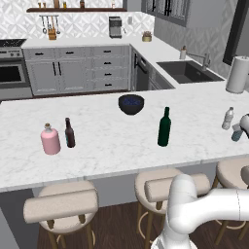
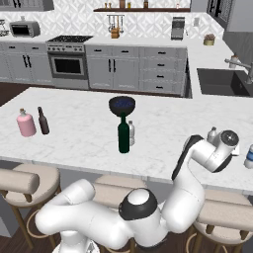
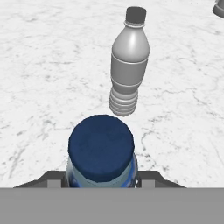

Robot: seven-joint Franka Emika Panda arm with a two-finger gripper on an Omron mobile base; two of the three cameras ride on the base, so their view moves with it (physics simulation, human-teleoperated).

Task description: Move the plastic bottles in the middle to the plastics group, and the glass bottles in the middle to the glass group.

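My gripper [image 3: 101, 178] is shut on the small blue plastic bottle [image 3: 101, 151]. Its dark blue cap sits just below the hand camera, with a finger on each side. Close ahead on the marble counter stands the clear greyish plastic bottle [image 3: 128, 65]. In the left base view the gripper [image 1: 239, 130] holds the blue bottle [image 1: 237, 135] at the counter's right end, beside the greyish bottle [image 1: 227, 118]. The tall dark green glass bottle [image 1: 164, 127] stands mid-counter. The pink flask [image 1: 50, 140] and the slim brown bottle [image 1: 70, 133] stand together at the left.
A dark bowl [image 1: 131, 104] sits behind the green bottle [image 2: 123, 133]. A small clear bottle [image 2: 131, 132] stands close beside that green bottle. A paper towel roll [image 1: 238, 74] and a sink [image 1: 187, 70] are at the back right. Stools [image 1: 61, 206] line the counter's front edge.
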